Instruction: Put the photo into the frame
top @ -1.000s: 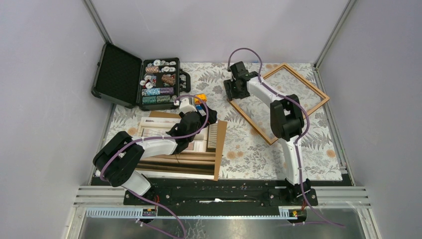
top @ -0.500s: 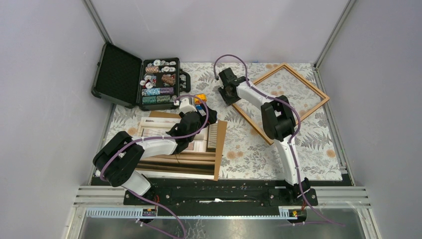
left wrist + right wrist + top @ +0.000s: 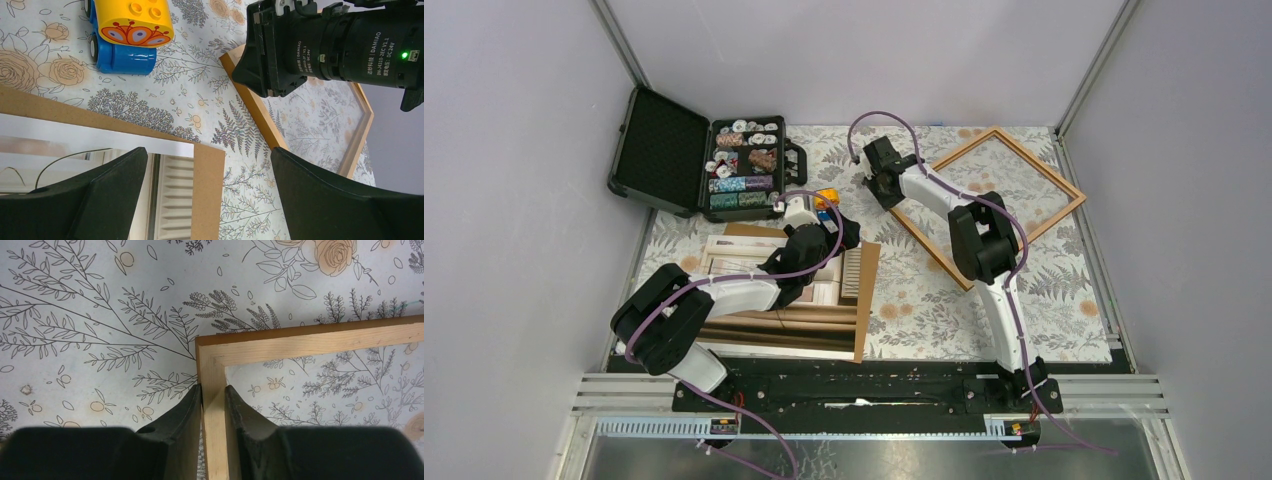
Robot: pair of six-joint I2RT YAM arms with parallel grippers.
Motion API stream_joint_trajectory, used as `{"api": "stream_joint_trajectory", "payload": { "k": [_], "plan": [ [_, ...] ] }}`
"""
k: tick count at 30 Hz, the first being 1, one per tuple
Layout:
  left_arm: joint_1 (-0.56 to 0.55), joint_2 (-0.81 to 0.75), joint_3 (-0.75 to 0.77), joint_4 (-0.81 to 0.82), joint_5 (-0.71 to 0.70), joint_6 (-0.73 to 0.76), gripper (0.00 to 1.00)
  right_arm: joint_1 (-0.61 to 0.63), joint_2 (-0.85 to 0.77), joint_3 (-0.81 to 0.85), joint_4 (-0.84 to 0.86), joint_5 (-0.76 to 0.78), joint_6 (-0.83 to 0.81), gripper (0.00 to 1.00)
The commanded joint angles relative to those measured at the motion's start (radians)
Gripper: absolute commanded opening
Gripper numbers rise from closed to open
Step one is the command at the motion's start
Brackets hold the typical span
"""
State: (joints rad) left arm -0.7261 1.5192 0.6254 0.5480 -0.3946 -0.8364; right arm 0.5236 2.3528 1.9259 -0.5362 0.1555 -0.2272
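Right end effector (image 3: 213, 389) shifted onto frame (image 3: 310, 342) corner edge, pinching rail, left end effector (image 3: 208, 151) released

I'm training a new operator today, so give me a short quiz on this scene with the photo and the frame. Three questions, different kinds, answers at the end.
1. True or false: the photo already lies inside the frame.
2. What do the right jaws pinch? A) a rail of the frame near its corner; B) the toy truck; C) the photo.
3. Fill in: the left jaws stand ___ by the photo, holding nothing.

Key: 1 false, the photo lies on a brown board, apart from the frame; 2 A; 3 open.
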Motion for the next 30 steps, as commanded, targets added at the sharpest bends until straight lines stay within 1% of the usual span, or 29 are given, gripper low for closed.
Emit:
{"api": "stream_joint_trajectory", "payload": {
  "k": [1, 7, 11, 12, 15, 16, 20, 24, 27, 30],
  "plan": [
    [0.005, -0.027, 0.002, 0.044, -0.023, 0.002, 0.99, 0.006, -0.006, -0.038, 0.016, -0.015, -0.062, 0.27],
    [0.004, -0.027, 0.002, 0.045, -0.021, 0.002, 0.99, 0.007, -0.002, -0.052, 0.05, -0.011, -0.076, 0.34],
    [0.004, -0.025, 0.004, 0.044, -0.016, 0.003, 0.99, 0.007, 0.016, -0.042, 0.051, 0.008, -0.077, 0.33],
    [0.004, -0.025, 0.007, 0.04, -0.017, 0.005, 0.99, 0.007, 0.017, -0.043, 0.051, 0.01, -0.079, 0.32],
    [0.004, -0.029, 0.002, 0.044, -0.019, 0.003, 0.99, 0.007, -0.01, -0.073, 0.054, 0.014, -0.084, 0.15],
    [0.004, -0.03, 0.004, 0.043, -0.017, 0.002, 0.99, 0.006, -0.033, -0.099, 0.062, 0.002, -0.084, 0.13],
    [0.014, -0.038, 0.014, 0.023, -0.004, 0.003, 0.99, 0.006, -0.172, -0.245, 0.098, -0.051, -0.095, 0.09],
    [0.053, -0.047, 0.02, -0.004, 0.049, -0.027, 0.99, 0.007, -0.368, -0.489, 0.188, -0.086, -0.097, 0.06],
    [0.095, -0.03, 0.049, -0.027, 0.147, -0.041, 0.99, 0.007, -0.497, -0.651, 0.238, -0.123, -0.096, 0.05],
    [0.129, 0.059, 0.176, -0.129, 0.318, -0.038, 0.99, 0.007, -0.62, -0.795, 0.287, -0.165, -0.093, 0.03]
  ]
}}
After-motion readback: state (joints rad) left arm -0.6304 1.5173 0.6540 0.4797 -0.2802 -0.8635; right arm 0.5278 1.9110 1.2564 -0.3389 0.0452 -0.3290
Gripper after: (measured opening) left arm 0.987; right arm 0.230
